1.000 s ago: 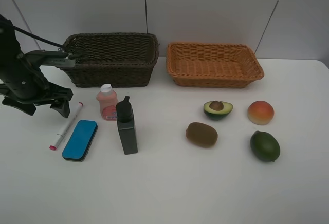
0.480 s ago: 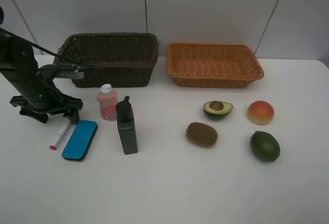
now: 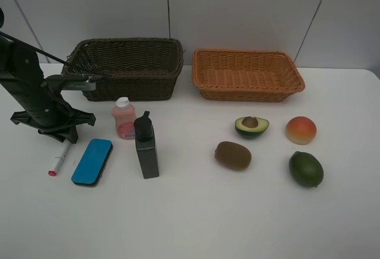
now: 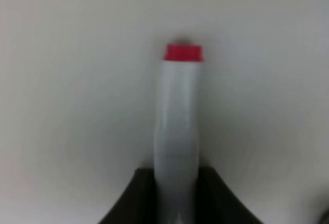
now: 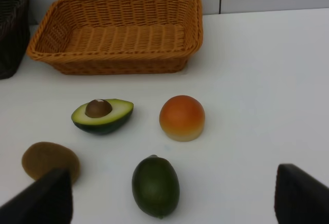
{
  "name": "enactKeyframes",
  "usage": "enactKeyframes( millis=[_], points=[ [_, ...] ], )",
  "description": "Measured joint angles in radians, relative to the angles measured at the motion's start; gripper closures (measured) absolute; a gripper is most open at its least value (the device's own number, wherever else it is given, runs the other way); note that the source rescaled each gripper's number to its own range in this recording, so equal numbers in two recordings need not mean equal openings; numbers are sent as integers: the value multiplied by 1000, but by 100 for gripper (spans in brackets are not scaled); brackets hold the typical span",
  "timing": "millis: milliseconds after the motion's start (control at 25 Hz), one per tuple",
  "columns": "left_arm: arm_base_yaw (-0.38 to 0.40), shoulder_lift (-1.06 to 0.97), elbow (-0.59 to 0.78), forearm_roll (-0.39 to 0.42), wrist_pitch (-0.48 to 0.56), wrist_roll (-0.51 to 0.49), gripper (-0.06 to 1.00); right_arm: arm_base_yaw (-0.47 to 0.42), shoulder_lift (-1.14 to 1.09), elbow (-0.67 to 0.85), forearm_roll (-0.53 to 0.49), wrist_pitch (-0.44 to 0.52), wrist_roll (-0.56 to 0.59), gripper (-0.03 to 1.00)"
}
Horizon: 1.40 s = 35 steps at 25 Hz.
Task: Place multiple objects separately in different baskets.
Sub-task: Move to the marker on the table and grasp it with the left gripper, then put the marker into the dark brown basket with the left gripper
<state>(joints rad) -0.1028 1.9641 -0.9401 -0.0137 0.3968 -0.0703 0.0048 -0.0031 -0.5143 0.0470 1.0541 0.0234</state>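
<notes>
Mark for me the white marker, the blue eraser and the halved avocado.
white marker point(image 4: 177, 126), left wrist view, middle of the white barrel.
blue eraser point(image 3: 92, 161), exterior high view, centre of its top face.
halved avocado point(image 5: 110, 112), right wrist view, cut face beside the pit.

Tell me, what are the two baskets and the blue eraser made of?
Dark brown basket: woven wicker, matte; crossing strands show. Light orange basket: the same weave, paler. Blue eraser: probably plastic or rubber; smooth, slightly glossy top.
</notes>
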Motion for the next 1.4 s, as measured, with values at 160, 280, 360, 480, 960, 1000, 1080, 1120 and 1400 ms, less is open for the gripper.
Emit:
enactKeyframes(
  millis=[160,280,360,480,960,1000,1080,1120,1400],
  points=[
    [0,-22,-4,-22,29,-1,94,0,0,0,0,0,0,-3],
    [0,-101,-54,-43,87,-1,94,0,0,0,0,0,0,-3],
    [0,-167,-123,-68,127,3,94,0,0,0,0,0,0,-3],
    [0,-238,-266,-94,173,6,94,0,0,0,0,0,0,-3],
    [0,82,-727,-106,90,12,94,0,0,0,0,0,0,-3],
    [0,117,-736,-105,82,17,94,0,0,0,0,0,0,-3],
    [0,166,-742,-103,59,36,91,0,0,0,0,0,0,-3],
    [0,184,-743,-102,47,51,86,0,0,0,0,0,0,-3],
    [0,198,-746,-102,1,77,0,0,0,0,0,0,0,-3]
  ],
)
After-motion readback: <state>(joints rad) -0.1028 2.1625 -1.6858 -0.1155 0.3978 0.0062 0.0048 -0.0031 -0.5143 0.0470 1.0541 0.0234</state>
